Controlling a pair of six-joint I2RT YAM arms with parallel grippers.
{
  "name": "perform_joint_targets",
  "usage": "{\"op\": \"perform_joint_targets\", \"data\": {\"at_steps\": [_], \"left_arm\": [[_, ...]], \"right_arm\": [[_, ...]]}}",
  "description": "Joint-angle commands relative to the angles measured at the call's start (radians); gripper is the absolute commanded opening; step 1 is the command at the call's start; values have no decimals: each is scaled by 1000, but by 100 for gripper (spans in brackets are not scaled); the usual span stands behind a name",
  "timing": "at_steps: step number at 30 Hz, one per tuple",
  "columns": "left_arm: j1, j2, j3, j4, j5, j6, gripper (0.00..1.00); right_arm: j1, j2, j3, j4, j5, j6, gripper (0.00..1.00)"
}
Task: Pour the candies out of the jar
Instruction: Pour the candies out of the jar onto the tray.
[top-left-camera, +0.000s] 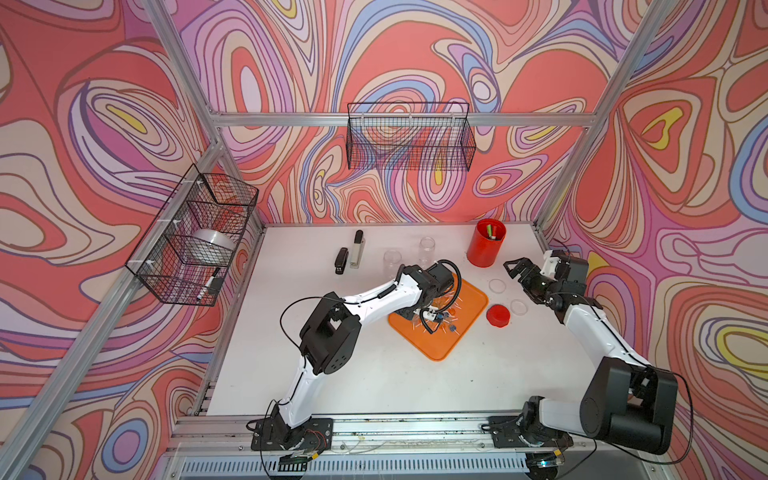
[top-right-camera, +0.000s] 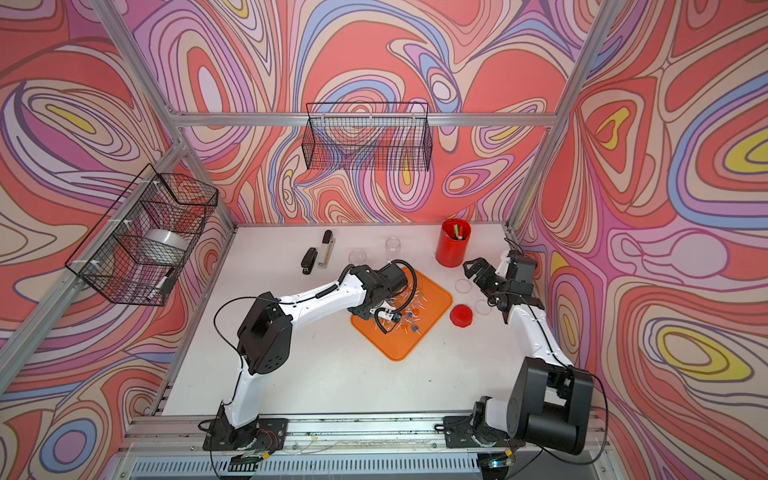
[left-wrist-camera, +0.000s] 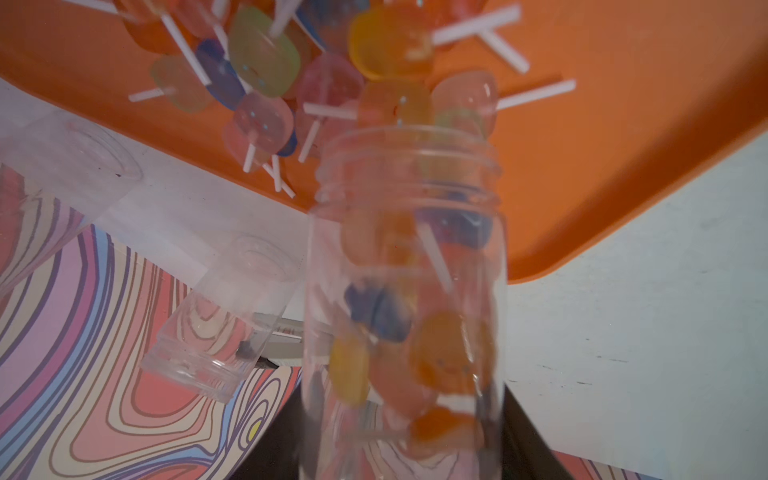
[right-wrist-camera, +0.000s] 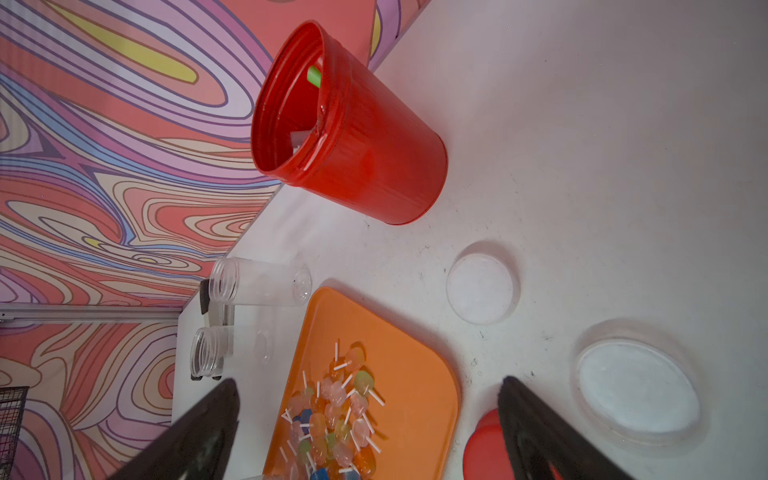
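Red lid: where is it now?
In both top views the round red plastic lid lies flat on the white table, on the robot's right, between the orange plastic tray and a clear round lid.

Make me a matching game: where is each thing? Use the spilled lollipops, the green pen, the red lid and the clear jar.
Things: 1 spilled lollipops; 2 green pen; 3 red lid; 4 clear jar.
Places: A in the red cup; B in the left hand; C on the orange tray; D on the white table.
Pairs: 1-C, 2-A, 3-D, 4-B.
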Motion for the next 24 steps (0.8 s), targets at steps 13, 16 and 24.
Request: {"op": "perform_joint_targets", "data": {"at_steps": [13, 16, 24], "left_arm": [[-25, -188, -170, 235, -100, 211, 0], [-25, -200, -182, 251, -115, 228, 0], [-25, -207, -199, 292, -117, 224, 0]], "right_arm": [[-2, -22, -1, -1, 2, -2, 98], [-2, -21, 3, -3, 1, 1, 98], [-2, -25, 7, -4, -11, -5, 98]]}}
